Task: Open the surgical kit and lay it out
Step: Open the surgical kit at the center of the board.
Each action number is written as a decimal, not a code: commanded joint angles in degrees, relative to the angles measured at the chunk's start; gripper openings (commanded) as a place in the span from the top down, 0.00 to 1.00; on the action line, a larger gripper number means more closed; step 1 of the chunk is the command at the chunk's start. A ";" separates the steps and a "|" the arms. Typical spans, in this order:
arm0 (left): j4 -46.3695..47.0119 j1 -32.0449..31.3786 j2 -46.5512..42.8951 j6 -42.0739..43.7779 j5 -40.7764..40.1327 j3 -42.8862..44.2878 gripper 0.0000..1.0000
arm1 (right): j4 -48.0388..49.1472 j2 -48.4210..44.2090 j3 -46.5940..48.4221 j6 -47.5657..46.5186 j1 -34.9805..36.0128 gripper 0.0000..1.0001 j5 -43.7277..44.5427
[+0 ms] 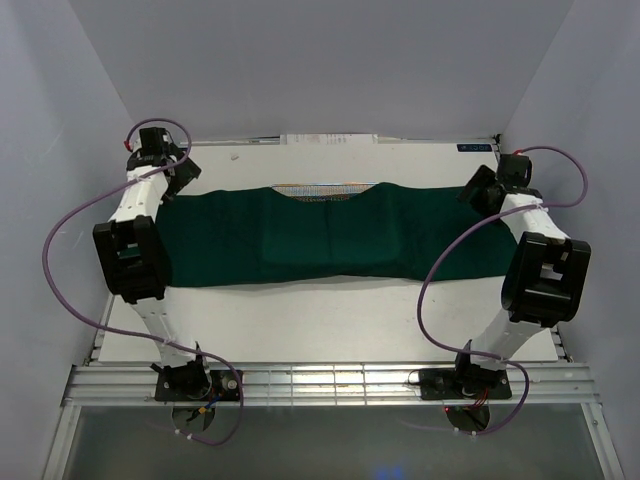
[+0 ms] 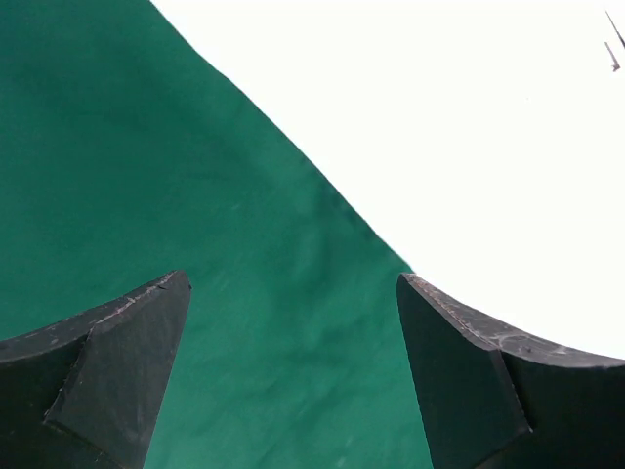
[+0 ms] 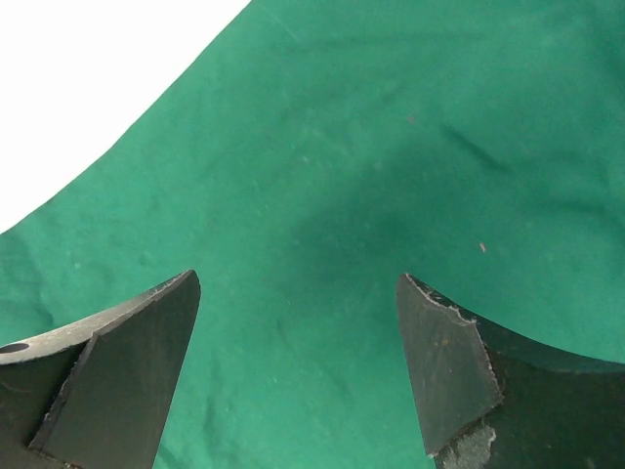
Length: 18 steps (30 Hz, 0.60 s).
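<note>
Ideally the left gripper (image 2: pixel 293 327) and right gripper (image 3: pixel 298 327), both wide and empty over the cloth (image 1: pixel 330 240) ends, should pinch one layer only and lift evenly.

Left pincer (image 2: pixel 291 293) wide open, dark fingers (image 2: pixel 117 371) at bottom corners. Dark green cloth wrap (image 2: pixel 146 176) fills left and lower frame, softly wrinkled. Cloth edge runs diagonally from top-left to right finger. White counter (image 2: pixel 469 147) upper right; small dark mark (image 2: pixel 613 49) near top-right edge.
</note>
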 commanded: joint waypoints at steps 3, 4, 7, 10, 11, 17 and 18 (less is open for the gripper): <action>-4.22 -0.38 6.16 -4.65 4.44 9.03 0.02 | 3.20 1.93 5.03 -4.01 1.34 0.13 -1.79; -5.02 -0.99 7.13 -5.52 4.02 11.92 0.02 | 3.46 2.11 5.73 -5.40 1.51 0.13 -1.71; -9.24 -2.92 10.73 -7.20 1.91 16.59 0.04 | 3.12 3.86 7.66 -8.40 2.92 0.13 2.76; -12.76 -5.64 14.43 -7.91 -0.46 22.13 0.05 | 3.03 5.62 8.55 -10.86 4.15 0.13 6.64; -13.37 -6.26 15.39 -7.73 -1.08 24.32 0.05 | 2.85 5.80 8.72 -10.95 4.41 0.13 7.86; -18.91 -10.38 22.51 -5.80 -3.98 30.66 0.05 | 4.34 5.45 8.20 -11.92 5.91 0.13 9.71; -19.44 -10.48 22.87 -5.36 -4.16 30.67 0.05 | 4.17 5.27 8.28 -12.44 6.08 0.13 10.07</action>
